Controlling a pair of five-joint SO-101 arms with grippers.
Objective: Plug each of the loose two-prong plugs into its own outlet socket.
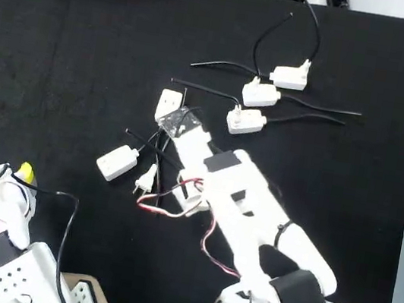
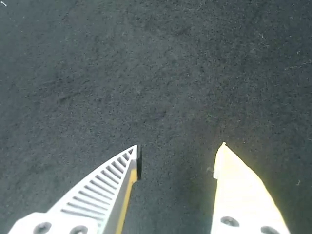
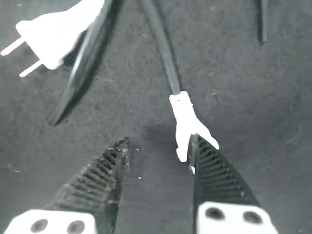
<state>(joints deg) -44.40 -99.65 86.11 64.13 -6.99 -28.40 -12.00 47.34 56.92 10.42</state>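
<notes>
While the left pincer point(image 2: 180, 145) gapes above the table point(image 2: 146, 73), the right pincer point(image 3: 160, 138), spread wide, touches a plug point(image 3: 185, 117).

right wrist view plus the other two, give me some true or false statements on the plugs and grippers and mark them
1. The right gripper is open, and a white plug on a dark cord lies right beside one of its fingers. True.
2. The left gripper is shut on a plug. False: it is open over bare table with nothing between its fingers.
3. A second plug lies loose with both its prongs bare. True.
4. The table is covered in white. False: its surface is black.
</notes>
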